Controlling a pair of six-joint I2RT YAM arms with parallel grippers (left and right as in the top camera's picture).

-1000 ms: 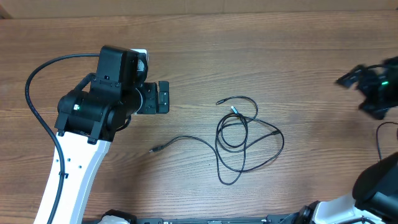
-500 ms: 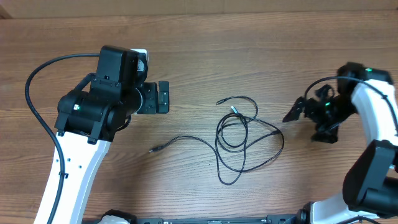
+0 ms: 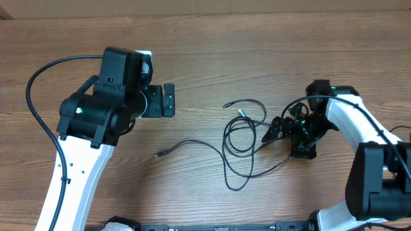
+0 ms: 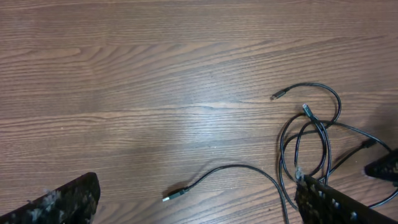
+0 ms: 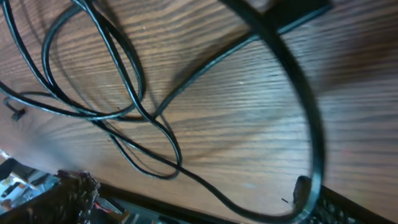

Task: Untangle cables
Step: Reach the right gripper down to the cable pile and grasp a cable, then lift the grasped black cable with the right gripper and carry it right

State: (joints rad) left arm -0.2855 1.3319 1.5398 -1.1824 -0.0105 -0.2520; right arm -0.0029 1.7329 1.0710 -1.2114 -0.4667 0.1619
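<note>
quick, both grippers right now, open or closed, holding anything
Left gripper: open, holding nothing, away from the cables.
Right gripper: open, fingers at the right edge of the cables, not closed on them.

A wooden table fills the view, its brown grain running left to right (a paler sheen shows near the middle from the left wrist). Along the far edge lies a lighter tan strip, perhaps cardboard.
</note>
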